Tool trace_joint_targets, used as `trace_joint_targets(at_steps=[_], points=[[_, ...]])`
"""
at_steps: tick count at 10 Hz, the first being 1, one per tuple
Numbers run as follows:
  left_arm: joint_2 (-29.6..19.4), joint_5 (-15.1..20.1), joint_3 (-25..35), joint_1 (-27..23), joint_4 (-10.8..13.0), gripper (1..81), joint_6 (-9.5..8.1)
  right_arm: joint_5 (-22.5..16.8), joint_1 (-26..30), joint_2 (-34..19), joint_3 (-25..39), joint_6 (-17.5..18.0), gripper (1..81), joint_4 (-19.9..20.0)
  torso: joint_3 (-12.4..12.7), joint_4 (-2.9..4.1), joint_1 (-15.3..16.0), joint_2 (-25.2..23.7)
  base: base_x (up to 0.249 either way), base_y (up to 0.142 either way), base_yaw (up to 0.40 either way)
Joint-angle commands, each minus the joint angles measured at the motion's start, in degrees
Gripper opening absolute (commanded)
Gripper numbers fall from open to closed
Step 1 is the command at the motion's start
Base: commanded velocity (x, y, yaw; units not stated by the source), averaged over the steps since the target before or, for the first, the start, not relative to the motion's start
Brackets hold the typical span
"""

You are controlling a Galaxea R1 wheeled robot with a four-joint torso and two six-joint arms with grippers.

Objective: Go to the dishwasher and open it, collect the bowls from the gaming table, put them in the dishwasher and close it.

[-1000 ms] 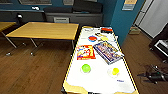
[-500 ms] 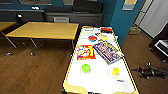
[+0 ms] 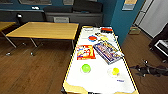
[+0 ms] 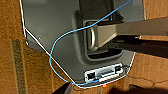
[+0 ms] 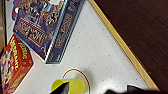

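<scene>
Wood-floored room with blue walls. Gaming table (image 3: 98, 75) centre, bearing green bowl (image 3: 85, 68) at 7 o'clock, yellow bowl (image 3: 115, 71) at 5 o'clock, game boxes (image 3: 107, 51). Right gripper (image 3: 140, 68) just beside table; jaws' state indiscernible.

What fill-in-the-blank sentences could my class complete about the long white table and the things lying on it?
1. The gaming table has a white top and a ____ rim.
2. The green bowl stands nearer the robot than the ____ game box.
3. The blue game box lies flat on the ____.
4. Beside the gaming table stands a plain ____ table.

Missing words: yellow; red; gaming table; wooden
</scene>
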Motion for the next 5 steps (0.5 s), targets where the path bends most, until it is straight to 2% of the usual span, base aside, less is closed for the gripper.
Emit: trace_joint_targets(at_steps=[1,5], points=[[0.1,3.6,-0.6,0.0,-0.4,81.1,0.04,-2.9,9.6,0.9,-4.4,2.8,81.1,1.6,0.0,0.00,0.0,0.0,0.000,0.000,0.000],[0.1,3.6,-0.7,0.0,-0.4,81.1,0.04,-5.2,11.6,4.1,-7.6,3.0,81.1,1.6,0.0,0.00,0.0,0.0,0.000,0.000,0.000]])
